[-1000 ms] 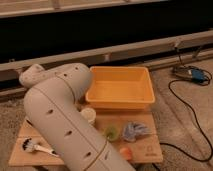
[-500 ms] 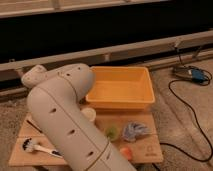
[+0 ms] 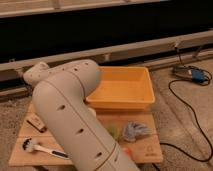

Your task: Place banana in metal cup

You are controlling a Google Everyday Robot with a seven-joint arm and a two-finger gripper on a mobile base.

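Observation:
My large cream-white arm [image 3: 70,115] fills the left and middle of the camera view and rises over a low wooden board [image 3: 145,150]. My gripper is not in view. The banana and the metal cup do not show; the arm covers much of the board. A bit of a cream cup [image 3: 92,112] peeks out at the arm's right edge.
A yellow tray [image 3: 125,102] stands at the board's far side. On the board lie a black-and-white brush [image 3: 42,148], a small brown block [image 3: 36,122], a blue-grey crumpled thing [image 3: 134,131], a green bit [image 3: 112,132] and an orange bit [image 3: 127,150]. A black cable [image 3: 186,105] and a blue device [image 3: 192,75] lie on the floor at the right.

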